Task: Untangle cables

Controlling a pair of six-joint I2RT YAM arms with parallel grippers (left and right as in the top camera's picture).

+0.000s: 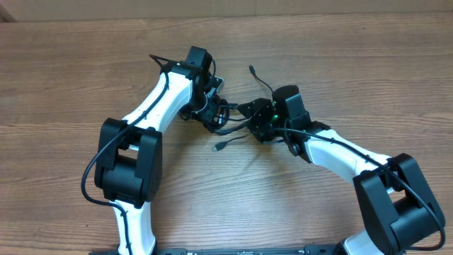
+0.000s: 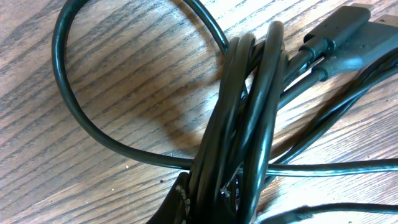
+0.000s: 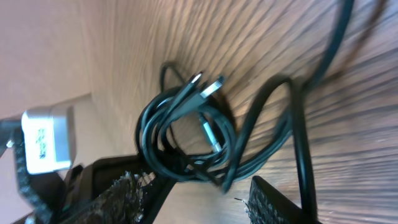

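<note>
Wood table (image 1: 340, 64); cables (image 2: 249, 124) bunched btwn both arms. Left gripper (image 1: 210, 108) clamped on cable bundle, angled inward. Right gripper (image 3: 199, 199) low, jaws apart, loop btwn fingers.

Overhead: bright, even light from above, soft shadows, sharp. Left wrist: close-up, cables (image 2: 249, 124) crisp w/ slight sheen, diffuse shadow on wood surface (image 2: 93, 186). Right wrist: tilted, blurry, washed-out top left, bottom edge unfocused.

Thin black cables (image 1: 228, 122) lie as a tangled, coiled bundle on the table (image 1: 71, 71). One silver-tipped plug end (image 1: 217, 148) sticks out on the near side. A loose strand (image 1: 260, 79) curves away on the far side.
</note>
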